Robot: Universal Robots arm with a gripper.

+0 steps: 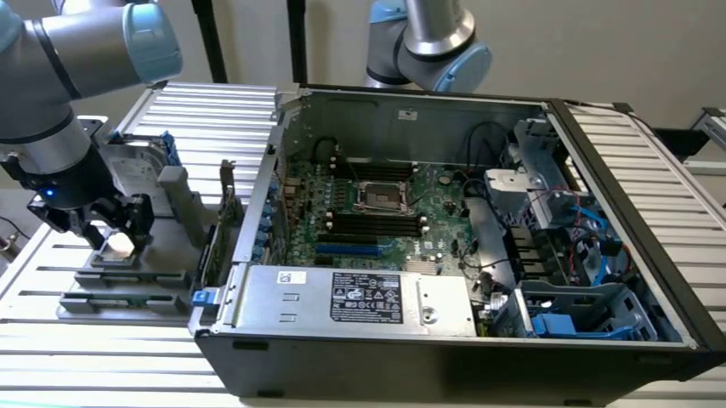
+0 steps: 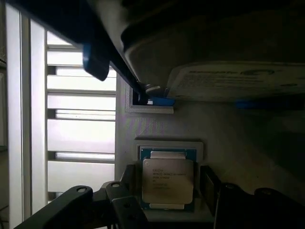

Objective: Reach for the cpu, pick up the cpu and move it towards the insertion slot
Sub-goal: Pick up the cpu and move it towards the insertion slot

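Slatted metal desk (image 1: 216, 106) is carrying everything. At the exterior view's left, the pincer (image 1: 111, 231) is hanging open, its fingers straddling and partly hiding the cpu (image 1: 117, 245). Rightward, the insertion slot (image 1: 380, 195) is sitting inside the computer case (image 1: 454, 344).

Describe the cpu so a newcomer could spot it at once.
On the exterior view's left of the open computer case, a grey fixture sits on the slatted table. The cpu lies flat in a recess of that fixture, between the fingers of the hand. It is a small silver square with printed text, far smaller than the hard drive nearby.
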